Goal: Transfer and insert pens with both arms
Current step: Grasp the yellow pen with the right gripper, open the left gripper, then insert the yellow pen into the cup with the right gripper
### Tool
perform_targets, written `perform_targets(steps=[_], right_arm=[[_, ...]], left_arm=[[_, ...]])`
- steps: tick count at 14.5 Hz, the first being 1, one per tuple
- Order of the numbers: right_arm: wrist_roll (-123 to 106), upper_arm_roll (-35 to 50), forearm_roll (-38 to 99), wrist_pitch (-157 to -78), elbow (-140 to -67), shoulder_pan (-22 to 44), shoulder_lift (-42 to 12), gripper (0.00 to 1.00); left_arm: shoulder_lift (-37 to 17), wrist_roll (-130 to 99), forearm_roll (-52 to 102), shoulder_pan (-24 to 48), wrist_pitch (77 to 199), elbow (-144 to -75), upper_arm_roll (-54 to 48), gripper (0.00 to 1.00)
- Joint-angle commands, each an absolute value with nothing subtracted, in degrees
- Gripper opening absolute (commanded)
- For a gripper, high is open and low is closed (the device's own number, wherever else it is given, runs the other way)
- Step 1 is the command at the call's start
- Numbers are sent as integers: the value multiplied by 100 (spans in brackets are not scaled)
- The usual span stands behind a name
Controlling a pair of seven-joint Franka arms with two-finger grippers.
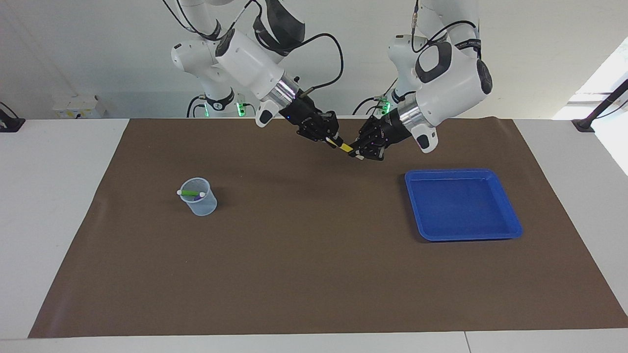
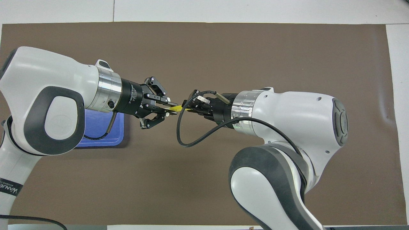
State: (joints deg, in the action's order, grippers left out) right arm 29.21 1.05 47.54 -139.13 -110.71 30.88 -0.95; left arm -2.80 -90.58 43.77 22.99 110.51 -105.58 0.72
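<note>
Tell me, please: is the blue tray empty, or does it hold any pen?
Empty. In the facing view the whole inside of the blue tray shows only bare blue floor, with no pen in it.
</note>
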Motion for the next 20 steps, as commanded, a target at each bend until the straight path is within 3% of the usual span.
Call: perform_targets(steps=[1, 6, 12, 15, 20], right_arm=[[2777, 132, 4808, -13764, -11144, 2971, -88, 0], [2621, 114, 4738, -13546, -11145, 2945, -70, 0], [463, 79, 2911, -10910, -10732, 1392, 44, 0], [-483, 88, 2271, -10206, -10400, 705, -35, 0], [-1234, 97, 838, -9659, -9756, 571, -448, 0]], left_arm=[[-62, -9140, 4456, 2425, 11345, -10688, 149, 99], [-35, -9141, 4439, 2408, 11461, -10723, 167, 100], [-35, -8502, 4368, 2268, 11461, -10731, 211, 100], [-35, -8174, 4063, 2215, 11443, -10731, 211, 100], [-70, -8042, 3692, 2215, 11443, -10688, 202, 100]])
